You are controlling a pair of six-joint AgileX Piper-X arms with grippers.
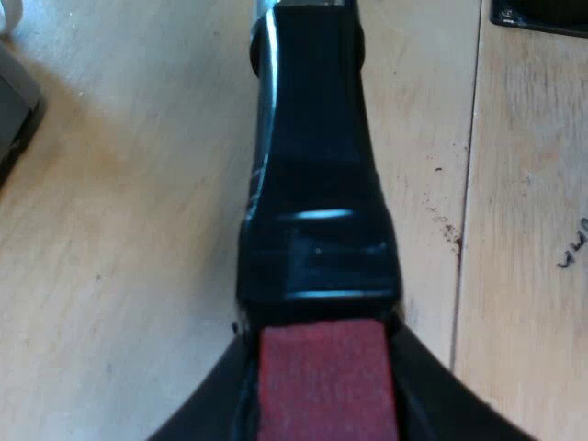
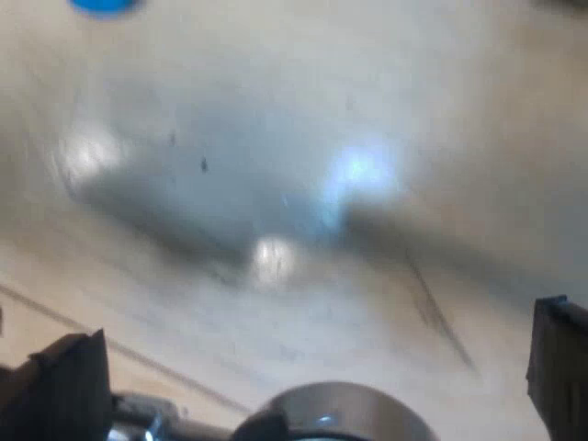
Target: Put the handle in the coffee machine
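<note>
The holder's dark handle (image 1: 317, 184) runs straight away from my left wrist over the wooden table, with a glint of metal (image 1: 276, 7) at its far end. Its red end (image 1: 326, 381) sits between my left gripper's (image 1: 323, 409) black fingers (image 1: 197, 424), which are shut on the handle. My right gripper (image 2: 312, 377) hangs low over the table, its two fingers (image 2: 64, 386) far apart and open. A round metal part (image 2: 340, 413) shows between them close to the wrist; what it belongs to I cannot tell.
A wooden table (image 1: 119, 230) with a seam (image 1: 469, 184) lies under both arms. A dark flat object (image 1: 542, 14) and a grey object (image 1: 14, 110) sit at its edges. Something blue (image 2: 101, 5) lies farther off over the table.
</note>
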